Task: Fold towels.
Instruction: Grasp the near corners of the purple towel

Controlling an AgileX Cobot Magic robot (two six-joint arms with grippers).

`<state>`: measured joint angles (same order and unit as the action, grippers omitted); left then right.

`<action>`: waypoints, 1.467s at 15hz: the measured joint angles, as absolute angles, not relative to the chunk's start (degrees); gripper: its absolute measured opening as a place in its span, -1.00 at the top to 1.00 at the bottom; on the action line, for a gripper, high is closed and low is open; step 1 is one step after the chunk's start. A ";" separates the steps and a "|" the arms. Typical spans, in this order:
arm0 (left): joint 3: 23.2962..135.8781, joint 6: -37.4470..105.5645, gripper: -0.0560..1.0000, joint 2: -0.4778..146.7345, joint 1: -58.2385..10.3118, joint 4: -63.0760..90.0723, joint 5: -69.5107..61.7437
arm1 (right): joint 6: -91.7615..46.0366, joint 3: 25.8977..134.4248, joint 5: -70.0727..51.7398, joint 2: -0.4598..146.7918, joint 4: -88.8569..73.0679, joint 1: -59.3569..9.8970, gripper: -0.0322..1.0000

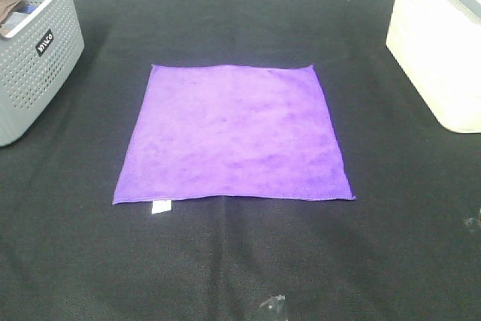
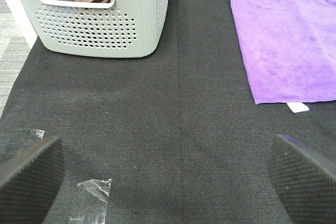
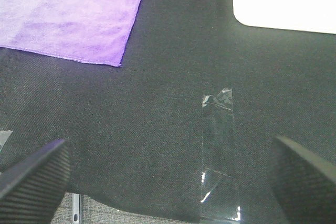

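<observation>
Evidently nothing was held. Left jaws stood wide apart and empty, ribbed black pads [image 2: 29,177] hanging over the bare black woven surface [image 2: 173,129]. Right jaws were likewise spread and empty, pads [image 3: 34,179] near a strip of clear tape [image 3: 217,145]. The bright purple square microfibre towel [image 1: 233,134] lay flat and unfolded mid-surface, between a grey perforated plastic basket [image 1: 34,58] on the left and a cream box [image 1: 440,50] on the right, apart from both.

Risks, as judged: the towel lay thin and flush, so jaws coming down at the near corners might pinch the black cover beneath along with the hem, or slip off and take nothing. Unequal lift by the two arms would skew the fold. Dragging would bunch the soft cloth.

Orientation: edges ran roughly square to the surface, one hem facing the robot, small white tag [image 1: 160,207] at the near left corner. Being square, it showed no clear long axis.
</observation>
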<state>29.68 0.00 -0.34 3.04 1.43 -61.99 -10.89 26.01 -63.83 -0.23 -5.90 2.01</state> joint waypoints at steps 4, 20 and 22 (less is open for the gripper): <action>29.68 0.00 -0.98 -0.34 3.04 1.43 -61.99 | -5.67 26.01 -63.83 -0.23 -4.07 2.01 -0.93; 29.68 0.00 -0.98 -0.34 3.04 1.43 -61.99 | -4.98 26.01 -63.83 -0.23 -4.13 1.89 -0.93; 29.68 0.00 -0.98 -0.34 3.04 1.43 -61.99 | -5.04 26.01 -63.83 -0.23 -4.13 1.89 -0.93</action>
<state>29.68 0.00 -0.34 3.04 1.43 -61.99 -5.04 26.01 -63.83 -0.23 -4.13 1.89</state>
